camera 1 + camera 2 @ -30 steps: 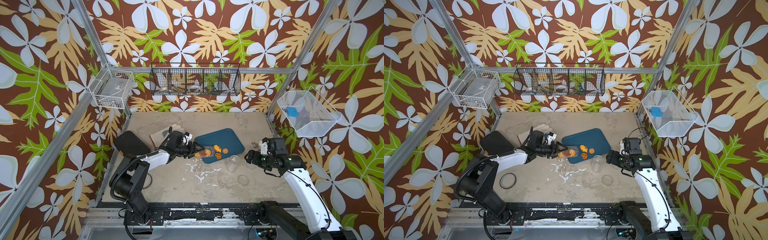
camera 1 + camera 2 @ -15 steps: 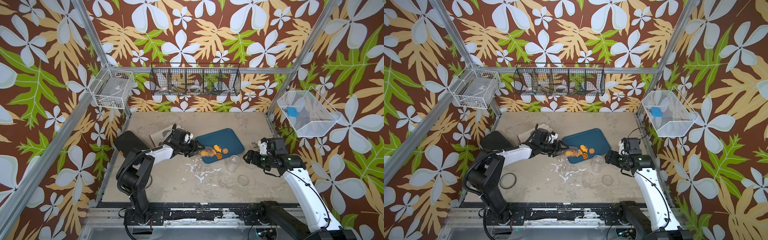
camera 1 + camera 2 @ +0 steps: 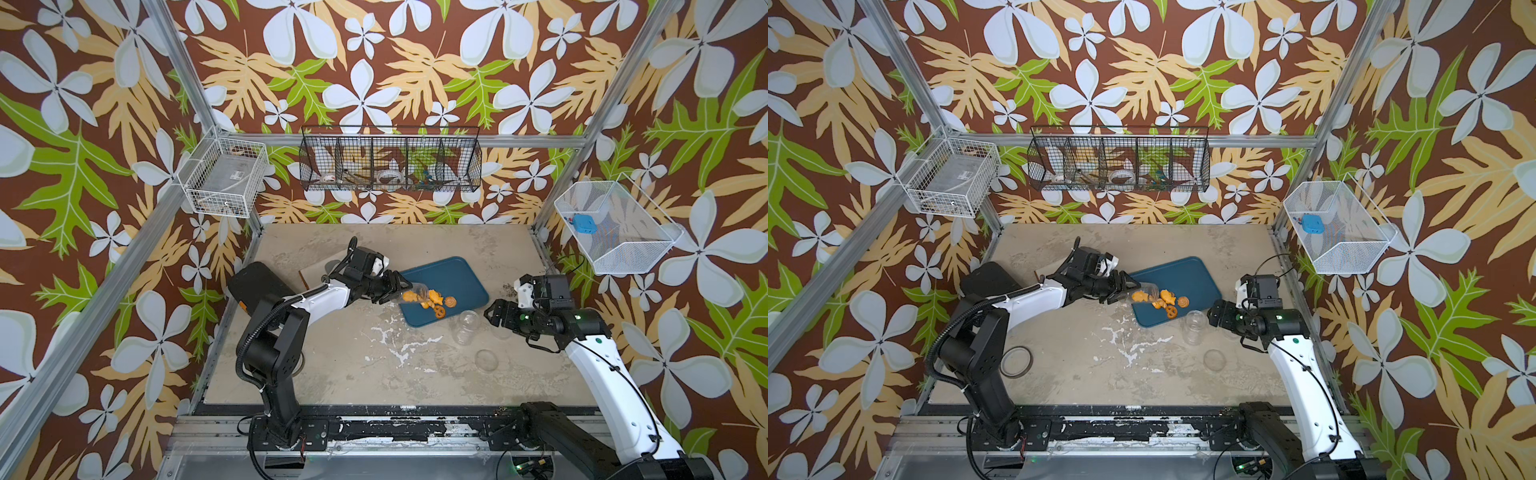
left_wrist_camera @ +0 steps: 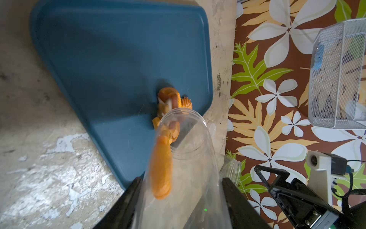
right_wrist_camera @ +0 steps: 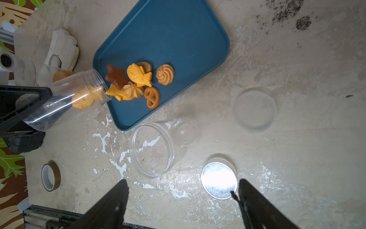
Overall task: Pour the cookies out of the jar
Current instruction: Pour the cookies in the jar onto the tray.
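Note:
My left gripper (image 3: 398, 287) (image 4: 181, 179) is shut on the clear plastic jar (image 3: 412, 291) (image 3: 1143, 291) (image 4: 190, 150) (image 5: 65, 103). The jar is tipped on its side with its mouth over the near-left corner of the blue tray (image 3: 451, 272) (image 3: 1179, 274) (image 4: 99, 59) (image 5: 178, 29). Several orange and brown cookies (image 3: 434, 301) (image 3: 1165, 301) (image 5: 138, 78) (image 4: 168, 97) lie on the tray at the mouth. One orange fish-shaped cookie (image 5: 85, 98) (image 4: 160, 170) is still inside the jar. My right gripper (image 3: 492, 316) (image 3: 1219, 318) (image 5: 182, 184) hangs open to the right, holding nothing.
A second, empty clear jar (image 5: 154, 150) (image 3: 467, 326) stands by the tray's near edge. A clear lid (image 5: 254, 110) (image 3: 486, 359) and a shiny lid (image 5: 218, 179) lie on the table near my right gripper. A tape roll (image 3: 1016, 361) (image 5: 50, 176) lies at the left front. Wire baskets hang on the walls.
My left gripper has tipped the jar further over the tray, and more cookies have slid out onto it. The right arm has stayed still.

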### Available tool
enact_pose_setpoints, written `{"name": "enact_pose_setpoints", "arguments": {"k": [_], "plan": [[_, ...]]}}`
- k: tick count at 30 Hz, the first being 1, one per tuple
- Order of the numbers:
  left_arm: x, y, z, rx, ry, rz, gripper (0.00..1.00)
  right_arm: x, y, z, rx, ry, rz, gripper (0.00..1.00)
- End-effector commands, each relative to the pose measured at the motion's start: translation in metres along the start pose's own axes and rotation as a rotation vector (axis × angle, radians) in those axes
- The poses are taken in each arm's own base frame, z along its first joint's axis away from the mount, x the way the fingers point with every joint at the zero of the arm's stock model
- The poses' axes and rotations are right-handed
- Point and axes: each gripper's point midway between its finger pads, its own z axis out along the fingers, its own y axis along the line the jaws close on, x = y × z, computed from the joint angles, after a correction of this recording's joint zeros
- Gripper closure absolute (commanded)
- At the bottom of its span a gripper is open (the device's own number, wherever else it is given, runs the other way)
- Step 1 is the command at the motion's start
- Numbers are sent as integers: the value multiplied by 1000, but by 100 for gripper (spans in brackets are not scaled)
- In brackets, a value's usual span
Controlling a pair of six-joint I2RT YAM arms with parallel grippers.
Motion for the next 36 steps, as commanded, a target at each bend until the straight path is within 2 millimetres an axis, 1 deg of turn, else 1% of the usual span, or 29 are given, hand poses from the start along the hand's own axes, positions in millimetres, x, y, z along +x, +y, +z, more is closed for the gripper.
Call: {"name": "enact_pose_setpoints", "arguments": {"k": [1, 4, 5, 7, 9, 13, 15, 17, 19, 22, 26, 28, 32, 34, 36], "plan": [[1, 10, 3, -59, 24, 30, 52, -4, 4, -2, -13, -13, -12, 13], [12, 30, 5, -126, 66, 33, 52, -4, 5, -1, -14, -11, -19, 13], [15, 34, 5, -139, 75, 36, 52, -3, 6, 0, -15, -11, -22, 12], [16, 35, 1, -163, 71, 49, 52, -3, 7, 1, -17, -8, -26, 12], [10, 30, -5, -214, 57, 100, 53, -3, 8, 3, -20, -2, -30, 13], [3, 10, -9, -245, 40, 170, 52, -5, 12, 6, -32, 2, -40, 13], [5, -2, -4, -276, 46, 215, 52, -6, 15, 7, -37, 4, -46, 13], [10, -10, 5, -300, 74, 255, 52, -7, 16, 7, -41, 4, -50, 12], [13, -9, 11, -319, 94, 262, 53, -7, 18, 7, -45, 5, -53, 12], [15, 3, 14, -358, 109, 262, 53, -6, 21, 5, -52, 5, -64, 12], [13, 2, 14, -355, 104, 260, 53, -4, 21, 5, -53, 5, -70, 12], [10, -3, 14, -353, 97, 272, 53, -2, 22, 6, -61, 9, -70, 13], [2, -20, 6, -331, 65, 293, 54, -4, 24, 3, -66, 1, -72, 13], [0, -27, -2, -324, 46, 303, 54, -7, 28, 0, -77, -5, -78, 12], [1, -39, -10, -292, 30, 323, 54, -14, 34, -6, -96, -25, -89, 12]]}}
